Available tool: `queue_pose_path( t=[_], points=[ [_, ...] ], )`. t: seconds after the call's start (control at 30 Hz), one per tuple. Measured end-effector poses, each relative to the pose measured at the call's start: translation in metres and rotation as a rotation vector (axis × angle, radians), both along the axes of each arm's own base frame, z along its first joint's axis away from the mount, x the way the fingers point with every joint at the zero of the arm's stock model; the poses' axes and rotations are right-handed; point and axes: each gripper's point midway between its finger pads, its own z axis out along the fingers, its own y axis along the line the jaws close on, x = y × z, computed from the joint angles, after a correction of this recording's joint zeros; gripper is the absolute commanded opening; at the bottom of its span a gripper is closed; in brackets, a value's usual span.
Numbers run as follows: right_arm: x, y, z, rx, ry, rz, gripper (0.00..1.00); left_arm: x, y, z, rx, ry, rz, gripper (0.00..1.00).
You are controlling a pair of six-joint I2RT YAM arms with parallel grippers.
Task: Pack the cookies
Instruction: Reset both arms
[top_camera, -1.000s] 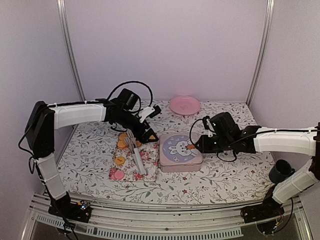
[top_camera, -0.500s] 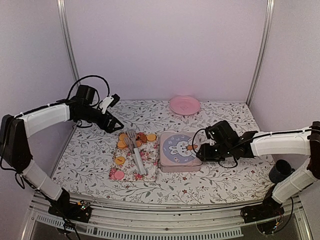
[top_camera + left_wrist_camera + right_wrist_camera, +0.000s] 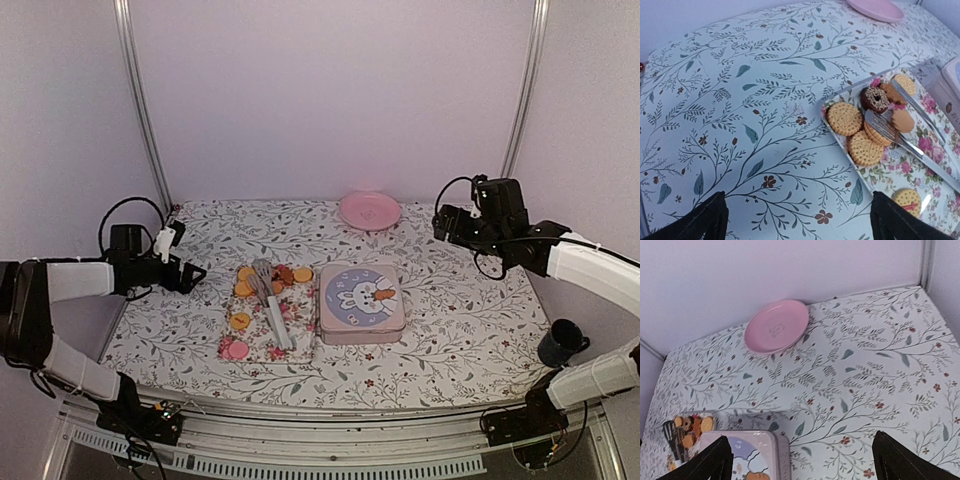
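Note:
The cookies (image 3: 243,288) lie on a flowered tray (image 3: 297,343) left of centre: golden rounds, a dark brown one and pink ones (image 3: 236,350). In the left wrist view the cookies (image 3: 844,118) sit in a cluster at the tray's far end under a metal utensil (image 3: 912,149). A pink tin (image 3: 362,303) with a rabbit lid stands shut beside the tray. My left gripper (image 3: 190,273) hovers open over bare cloth left of the tray, nothing between its fingers. My right gripper (image 3: 443,224) is raised at the back right, open and holding nothing, well away from the tin (image 3: 746,452).
A pink plate (image 3: 368,210) sits at the back wall, also seen in the right wrist view as the pink plate (image 3: 777,331). A dark cup (image 3: 560,343) stands near the right edge. Purple walls close in the table on three sides.
The left arm swung back from above the tray to the far left. The right gripper left the tin's right edge, rose to the back right and opened.

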Motion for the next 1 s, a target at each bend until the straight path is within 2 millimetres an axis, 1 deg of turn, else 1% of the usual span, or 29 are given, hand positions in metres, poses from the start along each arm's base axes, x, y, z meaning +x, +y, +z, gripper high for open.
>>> queue_pose_path(
  t=[0.07,0.17,0.2,0.27,0.3,0.37,0.43,0.5,0.57,0.67,0.77,0.83,0.9,0.93,1.0],
  points=[
    [0.001,-0.033,-0.007,-0.054,-0.038,-0.106,0.99,0.002,0.015,0.000,-0.038,-0.065,0.063,0.99],
    [-0.009,-0.076,-0.035,-0.183,-0.078,-0.234,0.99,0.001,0.033,0.007,-0.071,-0.206,0.135,0.99],
    [-0.012,-0.086,-0.044,-0.225,-0.090,-0.257,0.99,-0.001,0.036,0.009,-0.077,-0.260,0.151,0.99],
    [-0.020,-0.111,-0.062,-0.329,-0.136,-0.321,0.99,-0.007,0.037,0.012,-0.090,-0.342,0.166,0.99],
    [-0.023,-0.120,-0.070,-0.367,-0.142,-0.341,0.99,-0.010,0.037,0.012,-0.097,-0.374,0.172,0.99],
    [-0.028,-0.146,-0.085,-0.434,-0.144,-0.394,0.99,-0.013,0.039,0.014,-0.108,-0.430,0.188,1.00],
    [-0.028,-0.172,-0.087,-0.457,-0.166,-0.469,0.99,-0.014,0.040,0.019,-0.114,-0.496,0.193,0.99],
    [-0.029,-0.192,-0.083,-0.448,-0.230,-0.536,0.99,-0.019,0.040,0.016,-0.125,-0.536,0.197,0.99],
    [-0.032,-0.203,-0.082,-0.432,-0.296,-0.567,0.99,-0.027,0.039,0.011,-0.127,-0.535,0.200,1.00],
    [-0.031,-0.206,-0.093,-0.433,-0.341,-0.545,0.99,-0.027,0.037,0.030,-0.127,-0.620,0.188,0.99],
    [-0.017,-0.202,-0.100,-0.445,-0.375,-0.484,0.99,-0.023,0.037,0.041,-0.123,-0.659,0.186,0.99],
    [-0.010,-0.198,-0.104,-0.449,-0.382,-0.428,0.99,-0.023,0.035,0.042,-0.120,-0.665,0.182,0.99],
    [-0.001,-0.197,-0.099,-0.423,-0.406,-0.390,0.99,-0.024,0.033,0.041,-0.116,-0.666,0.179,0.99],
    [0.004,-0.198,-0.093,-0.406,-0.431,-0.380,0.99,-0.025,0.032,0.040,-0.114,-0.664,0.179,0.99],
    [0.010,-0.202,-0.086,-0.391,-0.465,-0.371,0.99,-0.030,0.032,0.033,-0.112,-0.643,0.187,1.00]
  ],
)
